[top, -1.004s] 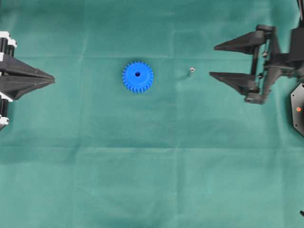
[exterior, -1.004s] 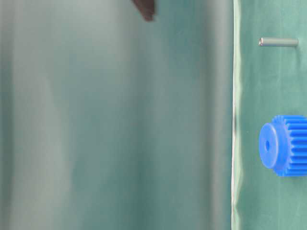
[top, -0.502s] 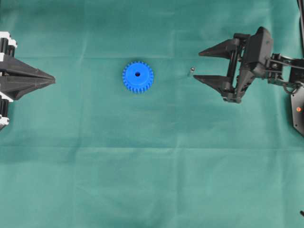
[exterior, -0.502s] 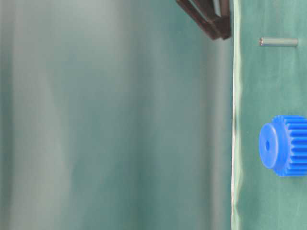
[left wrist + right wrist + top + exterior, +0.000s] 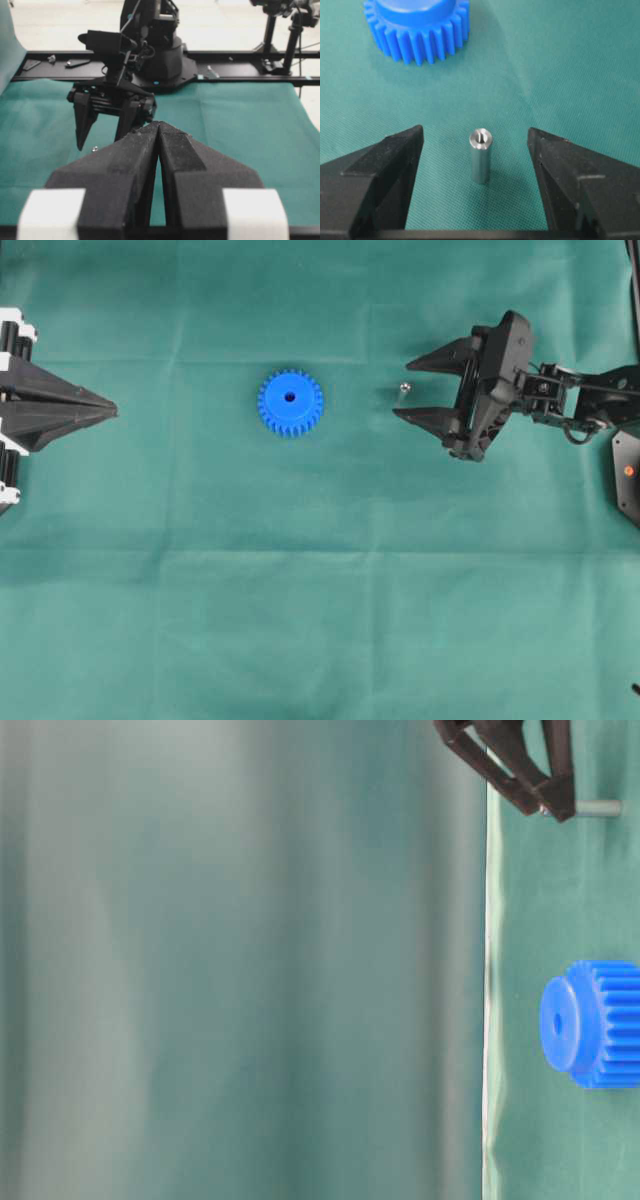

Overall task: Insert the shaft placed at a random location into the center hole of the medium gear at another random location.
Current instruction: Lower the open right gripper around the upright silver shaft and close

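Matte black plastic filled the bottom of the right wrist view — the two wedge-shaped fingers of the right gripper (image 5: pixel 476 150), set wide apart with nothing between them but the shaft (image 5: pixel 480 156). That one shaft was a short, smooth, silver-grey metal cylinder standing upright on the cloth, its flat top marked by a small slot, and it touched neither finger. Beyond it sat the single medium gear (image 5: pixel 417 27), bright blue plastic, round, with many squared teeth cut around its rim; only its near edge showed there. From overhead the gear (image 5: pixel 290 402) lay flat left of the middle, its raised hub pierced by the center hole (image 5: pixel 290 396), a small dark round opening, and the shaft (image 5: pixel 404 387) stood well apart from it on the right, between the tips of the right gripper (image 5: pixel 400 389). Woven green cloth (image 5: pixel 320 620), finely textured and faintly creased, covered the whole table. Farthest from the right arm, at the left edge, the left gripper (image 5: pixel 112 410) rested with its two black tapered fingers pressed together into one point — closed on nothing, as its own wrist view confirmed, where the two fingers (image 5: pixel 130 165) met along a thin seam. Counted: one gear, one shaft, two grippers.
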Controlling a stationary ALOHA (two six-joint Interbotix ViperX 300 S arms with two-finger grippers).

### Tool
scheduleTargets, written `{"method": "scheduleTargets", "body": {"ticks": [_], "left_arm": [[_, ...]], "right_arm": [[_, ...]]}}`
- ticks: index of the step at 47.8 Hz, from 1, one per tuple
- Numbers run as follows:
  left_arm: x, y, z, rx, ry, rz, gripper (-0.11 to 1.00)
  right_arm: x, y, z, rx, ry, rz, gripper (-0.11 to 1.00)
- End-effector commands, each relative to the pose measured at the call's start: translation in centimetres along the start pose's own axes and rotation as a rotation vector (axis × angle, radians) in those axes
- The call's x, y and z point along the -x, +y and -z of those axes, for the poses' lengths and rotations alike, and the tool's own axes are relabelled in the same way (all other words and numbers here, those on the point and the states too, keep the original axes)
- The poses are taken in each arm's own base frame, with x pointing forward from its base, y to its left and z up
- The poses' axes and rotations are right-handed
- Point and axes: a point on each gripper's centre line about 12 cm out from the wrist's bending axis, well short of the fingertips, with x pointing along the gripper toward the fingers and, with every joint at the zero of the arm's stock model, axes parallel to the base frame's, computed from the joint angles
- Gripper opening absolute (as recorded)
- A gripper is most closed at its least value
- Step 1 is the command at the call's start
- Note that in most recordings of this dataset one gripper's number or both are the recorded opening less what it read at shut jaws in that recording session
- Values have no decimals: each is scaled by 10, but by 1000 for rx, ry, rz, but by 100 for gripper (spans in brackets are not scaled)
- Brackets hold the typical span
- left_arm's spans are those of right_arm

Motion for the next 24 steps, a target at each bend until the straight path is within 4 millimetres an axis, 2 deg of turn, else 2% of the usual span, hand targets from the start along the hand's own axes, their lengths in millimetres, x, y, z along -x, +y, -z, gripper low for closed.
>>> {"method": "scheduleTargets", "body": {"ticks": [1, 7, 11, 14, 21, 24], "left_arm": [[-2, 0, -4, -1, -9, 2, 0], [-2, 0, -4, 0, -8, 2, 0], [-2, 0, -4, 0, -9, 2, 0], [-2, 0, -4, 2, -8, 2, 0], [-2, 0, -4, 0, -8, 2, 0], [-2, 0, -4, 0, -8, 2, 0]], "right_arm": [[-3, -2, -8, 6, -35, 7, 79], [-3, -2, -8, 6, -38, 7, 74], [-3, -2, -9, 6, -40, 7, 65], [-3, -2, -8, 6, -38, 7, 53], [-3, -1, -8, 8, -40, 5, 16], [-3, -2, -8, 8, -40, 6, 13]]}}
